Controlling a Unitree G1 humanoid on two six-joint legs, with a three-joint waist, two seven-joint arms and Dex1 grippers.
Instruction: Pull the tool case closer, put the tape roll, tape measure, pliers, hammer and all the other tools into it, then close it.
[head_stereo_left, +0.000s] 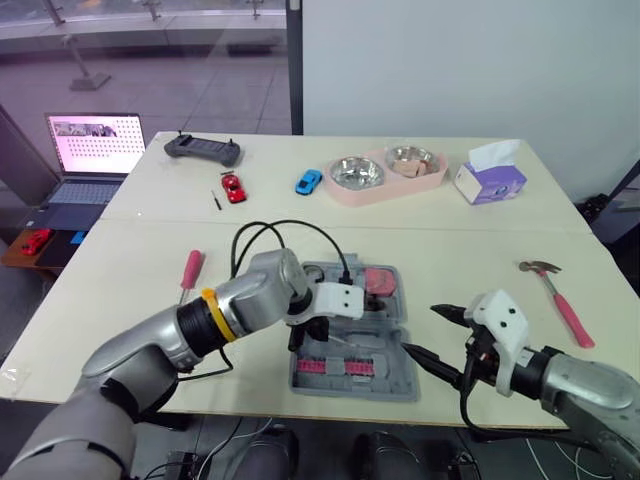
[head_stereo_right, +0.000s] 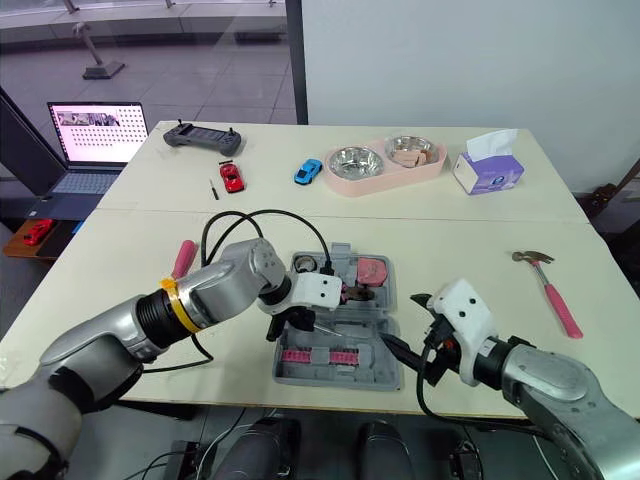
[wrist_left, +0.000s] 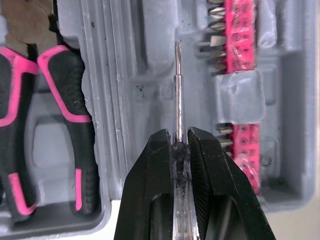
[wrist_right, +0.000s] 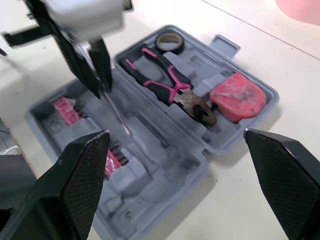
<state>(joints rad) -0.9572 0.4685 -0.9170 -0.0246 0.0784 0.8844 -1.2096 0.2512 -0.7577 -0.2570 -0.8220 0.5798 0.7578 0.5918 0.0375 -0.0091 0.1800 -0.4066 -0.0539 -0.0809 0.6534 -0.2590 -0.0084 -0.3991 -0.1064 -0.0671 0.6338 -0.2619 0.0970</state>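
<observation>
Matt grey moulded plastic tool case (wrist_right: 165, 172), lightly scuffed. On the pliers (wrist_right: 170, 90), smooth black-and-pink grips, plastic or rubber, cannot tell which; head is dull brownish metal. Bright polished metal shaft on screwdriver (wrist_left: 178, 90). Matt black plastic left claw (wrist_left: 180, 137), worn at the tips. Pink plastic bit holder (wrist_left: 240, 30), bits bare metal. Black, slightly glossy tape roll (wrist_right: 169, 42). Pink plastic tape measure (wrist_right: 236, 97). Metal-headed, pink-handled hammer (head_stereo_left: 553, 290). Pale, smooth, matt counter (head_stereo_left: 130, 290). Shiny steel bowl (head_stereo_left: 357, 172).

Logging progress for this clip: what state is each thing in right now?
Grey plastic tool case: open.
Left pincer: shut on thin metal screwdriver.
Right pincer: open, empty.
Pink-handled pliers: in case.
Black tape roll: in case.
Pink-handled hammer: lying outside case.
Grey laptop: open, screen lit.
</observation>
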